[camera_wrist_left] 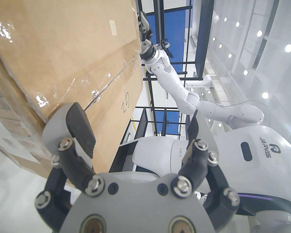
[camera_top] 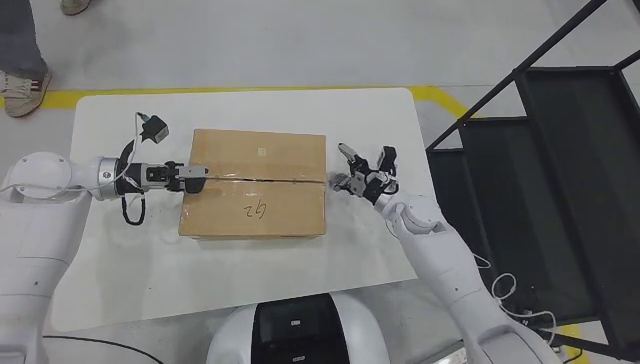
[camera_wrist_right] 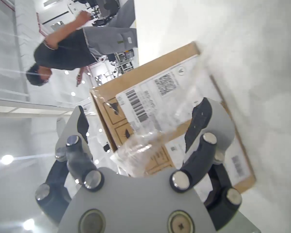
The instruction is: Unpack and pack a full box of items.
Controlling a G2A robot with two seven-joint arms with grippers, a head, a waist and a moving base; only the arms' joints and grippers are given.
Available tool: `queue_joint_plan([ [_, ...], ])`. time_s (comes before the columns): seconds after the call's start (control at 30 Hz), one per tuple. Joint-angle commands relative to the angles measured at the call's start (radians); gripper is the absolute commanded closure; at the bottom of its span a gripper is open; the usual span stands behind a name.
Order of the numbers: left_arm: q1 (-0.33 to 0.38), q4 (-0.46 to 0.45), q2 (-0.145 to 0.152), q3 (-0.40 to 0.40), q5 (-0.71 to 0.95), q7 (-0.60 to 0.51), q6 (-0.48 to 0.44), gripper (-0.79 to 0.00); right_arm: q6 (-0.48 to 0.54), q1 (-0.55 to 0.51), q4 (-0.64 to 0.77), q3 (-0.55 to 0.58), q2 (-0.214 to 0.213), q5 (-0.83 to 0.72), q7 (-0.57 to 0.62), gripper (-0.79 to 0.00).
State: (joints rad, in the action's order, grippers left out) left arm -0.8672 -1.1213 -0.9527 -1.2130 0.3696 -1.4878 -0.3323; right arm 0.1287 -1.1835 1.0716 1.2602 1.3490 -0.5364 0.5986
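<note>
From above: taped-shut box (camera_top: 255,184) lying mid-desk (camera_top: 120,264), left claw (camera_top: 190,177) at the left end of its seam, right claw (camera_top: 362,176) just off the right end.

At the left wrist: spread wide, one pad (camera_wrist_left: 80,122) by the box's edge, near the tape (camera_wrist_left: 106,81).

At the right wrist: spread too, crumpled clear tape loose between the fingers.

Best to brace the left end, pinch that loose tape firmly, then peel low and steady along the seam.

Taped-shut cardboard box (camera_top: 253,183) mid-table
</note>
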Motion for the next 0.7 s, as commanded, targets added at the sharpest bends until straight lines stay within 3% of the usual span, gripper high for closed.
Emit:
queue_joint_plan([
  [0.0, 0.000, 0.000, 0.000, 0.000, 0.000, 0.000, 0.000, -0.785, 0.027, 0.022, -0.033, 0.006, 0.002, -0.026, -0.001, -0.785],
  [0.2, 0.000, 0.000, 0.000, 0.000, 0.000, 0.000, 0.000, -0.785, 0.118, 0.026, -0.054, 0.065, -0.004, -0.062, -0.024, -0.785],
  [0.4, 0.000, 0.000, 0.000, 0.000, 0.000, 0.000, 0.000, -0.785, 0.167, -0.039, 0.043, 0.124, -0.024, -0.013, -0.015, -0.785],
  [0.67, 0.000, 0.000, 0.000, 0.000, 0.000, 0.000, 0.000, -0.785, 0.182, -0.166, 0.251, 0.175, -0.052, 0.215, -0.075, -0.785],
])
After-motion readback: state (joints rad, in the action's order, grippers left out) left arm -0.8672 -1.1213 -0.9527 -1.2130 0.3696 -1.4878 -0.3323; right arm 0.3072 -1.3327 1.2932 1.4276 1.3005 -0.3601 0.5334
